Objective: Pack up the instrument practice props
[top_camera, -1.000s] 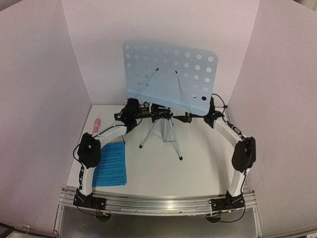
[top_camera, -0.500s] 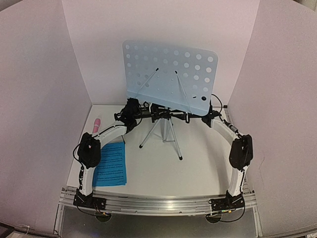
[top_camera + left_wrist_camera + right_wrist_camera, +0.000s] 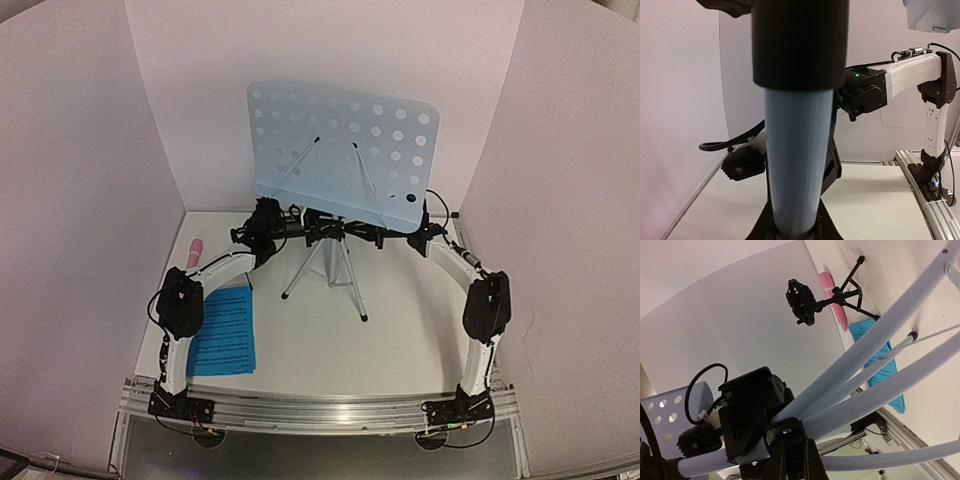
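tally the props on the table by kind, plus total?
Music stand: 1
Mic stand: 1
Pink microphone: 1
Blue sheet-music stack: 1 (number of sheets can't be told)
Total: 4

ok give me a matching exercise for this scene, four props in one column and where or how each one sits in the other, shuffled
Things:
1. pink microphone
2. blue sheet-music pages
3. music stand
4. black mic stand

Places or states:
A. upright on a silver tripod in the middle of the table
B. flat on the table, near left
C. small tripod with a ring mount, close to the microphone
D. lying far left, by the wall

Pairs: 1-D, 2-B, 3-A, 4-C
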Tool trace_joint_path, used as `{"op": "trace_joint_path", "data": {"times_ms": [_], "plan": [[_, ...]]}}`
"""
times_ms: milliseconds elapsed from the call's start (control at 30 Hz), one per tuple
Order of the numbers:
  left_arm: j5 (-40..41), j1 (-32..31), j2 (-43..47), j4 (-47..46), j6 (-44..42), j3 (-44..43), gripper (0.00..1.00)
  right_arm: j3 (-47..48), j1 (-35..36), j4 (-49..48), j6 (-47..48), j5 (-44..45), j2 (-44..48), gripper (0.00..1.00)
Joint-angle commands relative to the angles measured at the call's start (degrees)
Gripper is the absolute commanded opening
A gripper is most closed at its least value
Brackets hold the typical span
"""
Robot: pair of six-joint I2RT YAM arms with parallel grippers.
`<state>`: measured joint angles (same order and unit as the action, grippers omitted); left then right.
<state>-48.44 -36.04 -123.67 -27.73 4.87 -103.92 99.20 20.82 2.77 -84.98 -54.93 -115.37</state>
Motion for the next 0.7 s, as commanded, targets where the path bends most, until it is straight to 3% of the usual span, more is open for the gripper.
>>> {"op": "trace_joint_path", "data": {"times_ms": [0, 267, 433, 667], "plan": [[-0.83, 0.44, 1.12, -1.29, 6.3, -3.69, 0.0, -0.92, 0.45, -0.15, 24.88, 3.22, 1.77, 0.0], [0.63, 0.43, 0.86, 2.53, 8.05, -7.48, 0.0, -4.2, 0.62, -4.42, 60.7, 11.17, 6.08, 0.0], [0.82, 0.45, 0.7, 3.4, 7.13, -8.56, 0.0, -14.27, 0.66, -26.28, 70.11, 10.71, 9.26, 0.0], [0.86, 0.38, 0.71, 4.66, 4.94, -9.03, 0.0, -19.16, 0.79, -35.87, 81.59, 11.64, 9.16, 0.0]]}}
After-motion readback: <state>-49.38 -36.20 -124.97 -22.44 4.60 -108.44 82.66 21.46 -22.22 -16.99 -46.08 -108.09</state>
